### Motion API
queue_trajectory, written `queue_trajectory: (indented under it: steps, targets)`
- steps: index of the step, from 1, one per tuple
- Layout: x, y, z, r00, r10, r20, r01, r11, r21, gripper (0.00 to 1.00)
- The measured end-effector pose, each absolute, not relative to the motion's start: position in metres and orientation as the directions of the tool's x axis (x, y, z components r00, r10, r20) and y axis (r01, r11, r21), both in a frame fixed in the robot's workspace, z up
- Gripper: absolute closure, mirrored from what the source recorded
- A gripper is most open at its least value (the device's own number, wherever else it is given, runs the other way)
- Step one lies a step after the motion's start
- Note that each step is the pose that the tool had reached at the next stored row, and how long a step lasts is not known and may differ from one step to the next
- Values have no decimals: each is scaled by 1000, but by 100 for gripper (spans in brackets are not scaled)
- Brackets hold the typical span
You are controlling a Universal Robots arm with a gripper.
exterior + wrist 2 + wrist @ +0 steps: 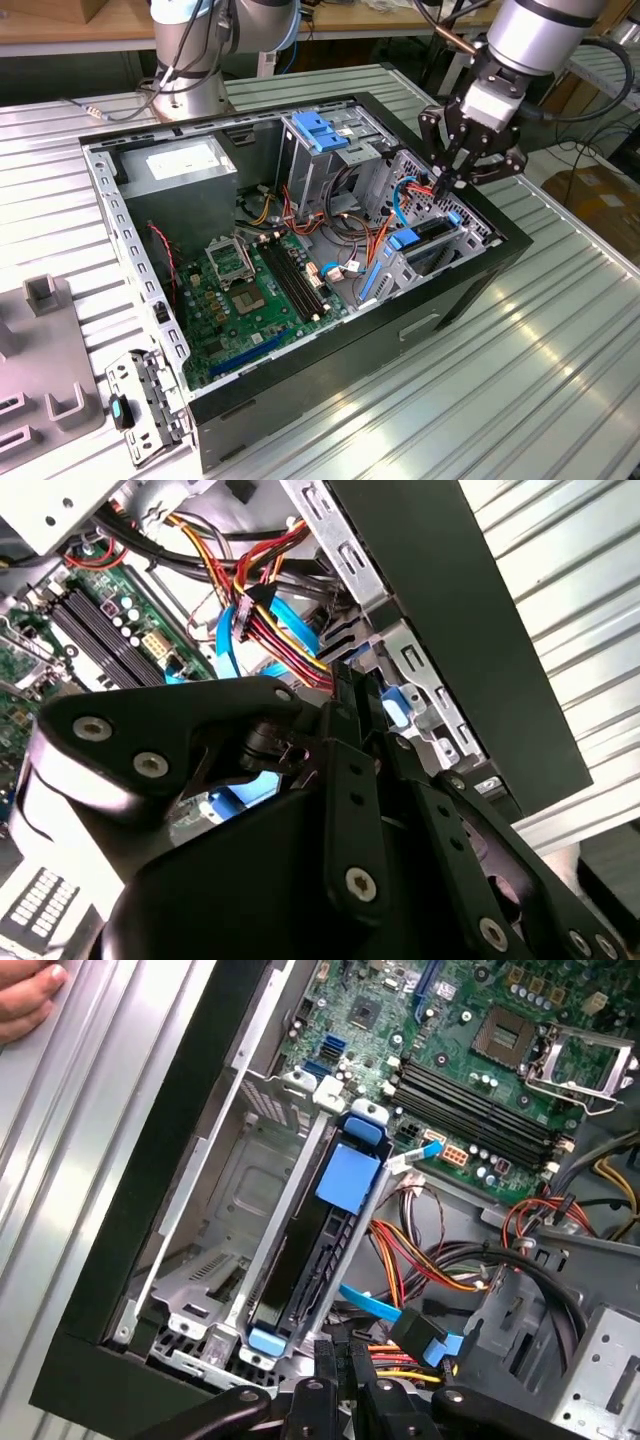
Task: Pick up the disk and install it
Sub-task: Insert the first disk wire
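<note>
The disk (322, 1256) stands on edge in the metal bay at the front corner of the open computer case (470, 290). Its dark body sits between blue side rails with a blue tab on top. In the exterior view the disk (437, 243) lies at the case's right end. My gripper (443, 183) hangs just above that end of the bay, with its black fingers nearly closed and some cables between them. In both wrist views the gripper (345, 1358) (350, 678) is at the red, yellow and blue cables beside the disk's end.
Inside the case are a green motherboard (250, 290), a grey power-supply box (180, 165) and a metal cage with a blue top (320, 130). A hand (25, 1000) rests on the ribbed table beside the case. A grey fixture (40, 340) and a metal bracket (140, 400) lie at the exterior view's left.
</note>
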State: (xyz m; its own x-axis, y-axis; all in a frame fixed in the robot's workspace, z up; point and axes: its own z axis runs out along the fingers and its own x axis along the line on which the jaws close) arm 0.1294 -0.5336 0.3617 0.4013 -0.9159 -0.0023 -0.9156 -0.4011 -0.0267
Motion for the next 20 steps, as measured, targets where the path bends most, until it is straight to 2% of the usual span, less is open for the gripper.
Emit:
queue_trajectory:
  steps: [13,20]
  targets:
    - [129,-534,356,145,-989,0,-989,-145,-26,83]
    - [129,-534,355,130,-991,0,-991,-130,-26,83]
